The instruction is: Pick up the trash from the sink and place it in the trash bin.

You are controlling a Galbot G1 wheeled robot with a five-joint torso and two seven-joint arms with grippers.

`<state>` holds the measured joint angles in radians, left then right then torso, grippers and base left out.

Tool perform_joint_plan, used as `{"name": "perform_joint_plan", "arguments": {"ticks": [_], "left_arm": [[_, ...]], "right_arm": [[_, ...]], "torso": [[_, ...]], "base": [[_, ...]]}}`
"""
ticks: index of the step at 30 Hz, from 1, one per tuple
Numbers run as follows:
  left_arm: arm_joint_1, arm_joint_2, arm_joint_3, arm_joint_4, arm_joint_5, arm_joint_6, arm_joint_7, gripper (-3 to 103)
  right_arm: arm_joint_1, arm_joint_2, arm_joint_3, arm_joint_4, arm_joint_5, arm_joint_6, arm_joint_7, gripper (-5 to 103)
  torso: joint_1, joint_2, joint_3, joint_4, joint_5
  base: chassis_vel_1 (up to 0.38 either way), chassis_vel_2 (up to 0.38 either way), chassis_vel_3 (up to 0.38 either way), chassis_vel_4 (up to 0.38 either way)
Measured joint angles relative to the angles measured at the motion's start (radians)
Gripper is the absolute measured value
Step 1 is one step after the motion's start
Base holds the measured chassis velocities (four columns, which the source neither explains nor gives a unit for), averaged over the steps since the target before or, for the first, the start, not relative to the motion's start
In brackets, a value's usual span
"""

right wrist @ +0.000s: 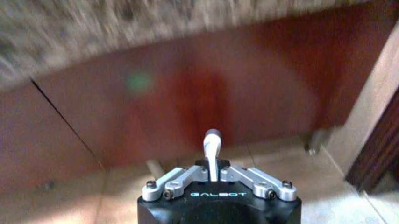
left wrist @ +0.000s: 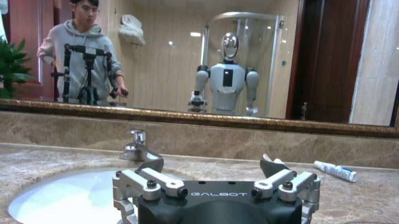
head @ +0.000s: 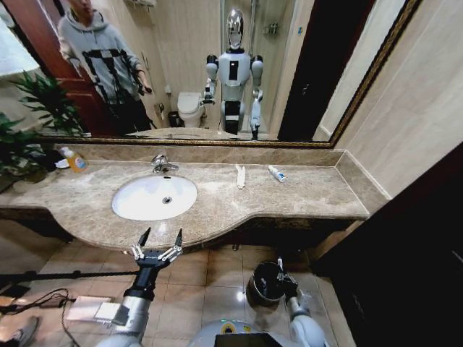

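two tools in play here. the left tool [head: 159,239] hangs in front of the counter [head: 311,195] edge, just at the near rim of the sink [head: 130,210], its two dark pointed fingers [left wrist: 151,164] spread wide apart with nothing between them. the right tool [head: 281,269] is down low over the tiled floor, right at the trash bin [head: 262,283], and its two fingers are closed on a small white item held upright between them.

one sink, a smooth white oval basin with a drain at its centre, and one chrome faucet [head: 160,164] behind it. the counter is mottled beige marble with a curved front. the basin looks bare inside.

counting trash on the counter: two pieces, both to the right of the sink. one flat white elongated packet [head: 240,176], lying lengthwise toward the mirror, and one small white tube [head: 276,173] with blue marks further right, lying at a slant. they sit near each other but apart.

one trash bin, small, round and black with a shiny rim, standing on the floor below the counter. one orange-yellow bottle [head: 75,160] stands at the far left of the counter.
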<state>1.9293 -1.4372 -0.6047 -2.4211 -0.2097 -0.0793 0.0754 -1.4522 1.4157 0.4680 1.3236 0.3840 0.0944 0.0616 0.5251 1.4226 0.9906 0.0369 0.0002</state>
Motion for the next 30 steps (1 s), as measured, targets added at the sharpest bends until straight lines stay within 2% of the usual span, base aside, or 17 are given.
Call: {"name": "perform_joint_plan", "arguments": {"ticks": [3, 6, 8, 12, 20, 30], "left_arm": [[0.0, 0.0, 0.0, 0.0, 0.0, 0.0, 0.0, 100], [0.0, 0.0, 0.0, 0.0, 0.0, 0.0, 0.0, 100], [0.0, 0.0, 0.0, 0.0, 0.0, 0.0, 0.0, 100], [0.0, 0.0, 0.0, 0.0, 0.0, 0.0, 0.0, 100], [0.0, 0.0, 0.0, 0.0, 0.0, 0.0, 0.0, 100], [0.0, 0.0, 0.0, 0.0, 0.0, 0.0, 0.0, 100]], "right_arm": [[0.037, 0.0, -0.007, -0.079, -0.009, 0.003, -0.006, 5], [0.131, 0.004, -0.024, -0.258, -0.026, 0.009, -0.018, 5], [0.149, 0.006, -0.027, -0.289, -0.027, 0.01, -0.018, 5], [0.258, 0.024, -0.036, -0.471, -0.058, 0.021, -0.034, 5], [0.398, 0.056, -0.031, -0.694, -0.115, 0.047, -0.048, 5], [0.454, 0.07, -0.016, -0.794, -0.118, 0.06, -0.075, 5]], "torso": [[0.0, 0.0, 0.0, 0.0, -0.0001], [0.0, 0.0, 0.0, -0.0001, -0.0002], [0.0, 0.0, 0.0, 0.0, -0.0003], [0.0, 0.0, 0.0, -0.0001, -0.0002], [0.0, 0.0, 0.0, 0.0, -0.0003], [0.0, 0.0, 0.0, 0.0, -0.0001]], "base": [[0.0, 0.0, 0.0, 0.0], [0.0, 0.0, 0.0, 0.0], [0.0, 0.0, 0.0, 0.0], [0.0, 0.0, 0.0, 0.0], [0.0, 0.0, 0.0, 0.0], [0.0, 0.0, 0.0, 0.0]]}}
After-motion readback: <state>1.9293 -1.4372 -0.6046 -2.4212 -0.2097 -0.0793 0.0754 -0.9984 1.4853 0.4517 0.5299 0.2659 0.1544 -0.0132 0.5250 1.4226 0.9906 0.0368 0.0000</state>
